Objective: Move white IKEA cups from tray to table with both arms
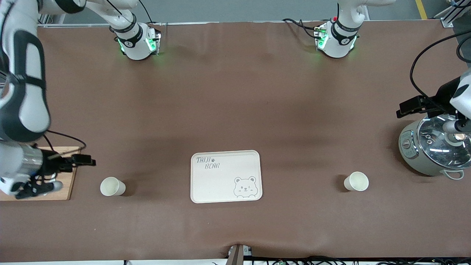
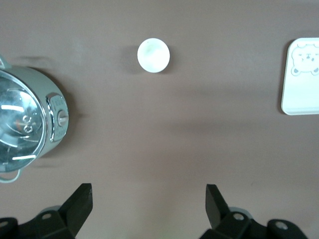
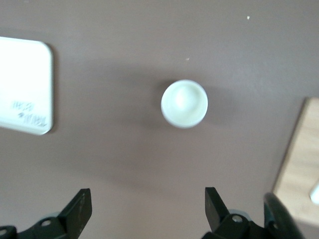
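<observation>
Two white cups stand upright on the brown table, one [image 1: 112,186] toward the right arm's end, one [image 1: 356,181] toward the left arm's, the bear tray [image 1: 225,176] between them. The left gripper [image 2: 148,206], over a pot [image 1: 432,149], and right gripper [image 3: 148,209], over a wooden board [image 1: 55,176], both gape wide, holding nothing

Even, soft overhead light on the brown table [image 1: 235,110], with broad faint shadow bands across the middle of the front view. Each cup [image 1: 112,186] [image 1: 356,181] throws a short blurred shadow. Bright glare streaks on the cooker's glass lid [image 1: 441,136], right edge of frame. Right wrist view is soft, the tray [image 3: 25,84] at upper left overexposed. Green base lights glow at top.
</observation>
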Tool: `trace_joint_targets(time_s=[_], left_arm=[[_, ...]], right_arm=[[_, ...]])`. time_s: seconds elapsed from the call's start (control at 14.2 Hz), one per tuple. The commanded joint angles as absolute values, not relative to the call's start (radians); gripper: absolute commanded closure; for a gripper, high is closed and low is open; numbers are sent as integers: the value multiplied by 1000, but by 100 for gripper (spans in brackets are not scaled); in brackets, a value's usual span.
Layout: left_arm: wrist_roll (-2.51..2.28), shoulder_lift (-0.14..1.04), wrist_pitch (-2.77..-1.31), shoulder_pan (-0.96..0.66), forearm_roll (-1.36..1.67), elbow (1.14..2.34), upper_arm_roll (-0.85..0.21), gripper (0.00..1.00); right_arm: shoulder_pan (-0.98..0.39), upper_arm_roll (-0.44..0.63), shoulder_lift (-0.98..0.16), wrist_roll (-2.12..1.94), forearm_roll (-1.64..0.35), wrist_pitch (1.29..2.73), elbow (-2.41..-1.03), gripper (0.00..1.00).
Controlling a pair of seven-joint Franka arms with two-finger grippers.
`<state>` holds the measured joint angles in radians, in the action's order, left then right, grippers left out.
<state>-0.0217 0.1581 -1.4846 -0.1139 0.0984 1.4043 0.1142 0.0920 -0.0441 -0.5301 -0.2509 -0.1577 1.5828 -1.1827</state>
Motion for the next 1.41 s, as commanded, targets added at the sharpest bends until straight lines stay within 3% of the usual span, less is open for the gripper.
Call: trace_joint_targets(time_s=[0.0, 0.21, 0.42, 0.49, 0.71, 1.34], left_arm=[[-38, 95, -1450, -115, 66, 1437, 106, 0], [-21, 92, -1442, -112, 66, 1430, 106, 0], [-32, 92, -1443, -112, 66, 1424, 106, 0], [-34, 94, -1443, -112, 64, 1424, 106, 0], [-35, 92, -1442, -112, 64, 1402, 106, 0], [-20, 84, -1442, -117, 46, 1404, 104, 0]], right_arm=[[98, -44, -359, -169, -161, 1491, -1238, 0], [101, -43, -159, -150, -82, 1384, -1336, 0], [132, -32, 84, -150, -37, 1384, -1539, 0], [130, -40, 107, -126, 21, 1402, -1584, 0], [138, -37, 65, -101, 34, 1486, -1595, 0], [135, -35, 52, -101, 32, 1502, -1594, 0]])
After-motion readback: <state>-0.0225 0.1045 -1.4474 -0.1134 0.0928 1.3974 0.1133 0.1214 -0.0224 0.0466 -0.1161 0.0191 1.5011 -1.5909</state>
